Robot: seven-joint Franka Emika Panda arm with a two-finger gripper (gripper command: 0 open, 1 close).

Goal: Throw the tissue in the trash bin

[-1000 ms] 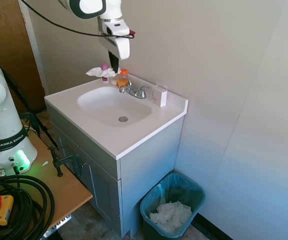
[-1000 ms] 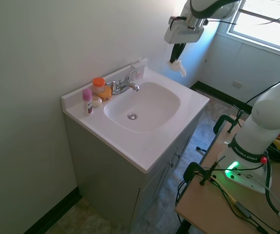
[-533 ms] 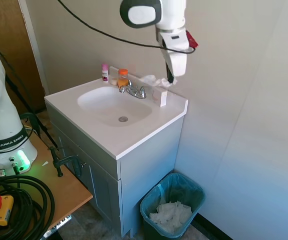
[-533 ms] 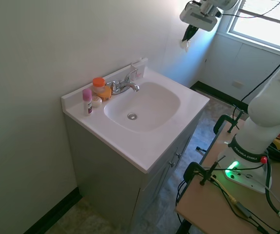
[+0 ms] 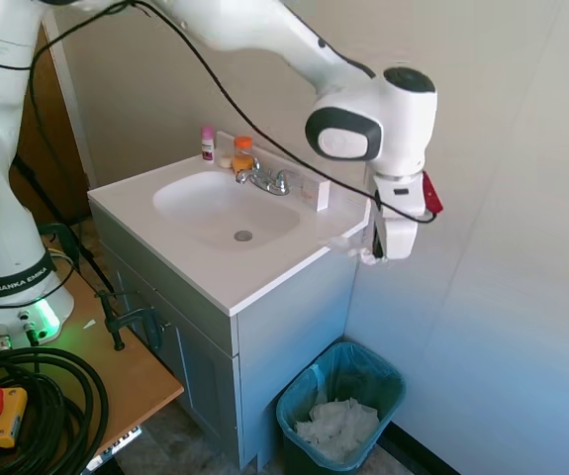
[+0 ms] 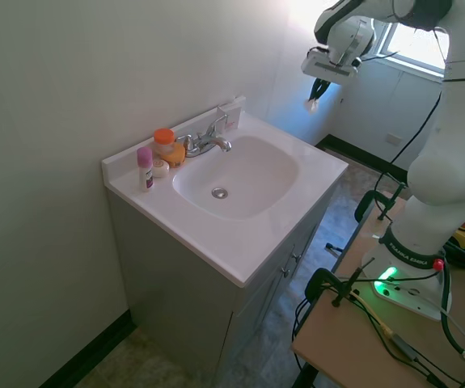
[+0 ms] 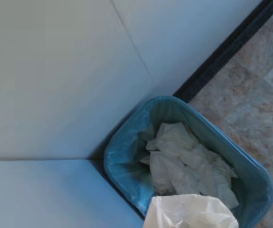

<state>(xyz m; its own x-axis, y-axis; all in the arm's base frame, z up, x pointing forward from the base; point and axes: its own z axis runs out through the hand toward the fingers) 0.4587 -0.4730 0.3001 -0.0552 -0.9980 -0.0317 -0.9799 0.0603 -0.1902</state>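
My gripper hangs past the right end of the vanity, high above the trash bin, and is shut on the tissue, a small white wad sticking out toward the counter edge. The second exterior view shows the gripper with the tissue dangling below its fingers. In the wrist view the tissue rises from the bottom edge, with the teal-lined trash bin straight below in the corner between the vanity's side and the wall. A heap of white paper wads lies in the bin.
The white sink vanity stands left of the bin, bearing a faucet, a pink-capped bottle, an orange-capped bottle and a white box. A wall closes in behind the bin.
The arm has swung from above the back of the sink, past the faucet, to beyond the vanity's right end and lower, carrying the tissue. It now hangs over the bin.
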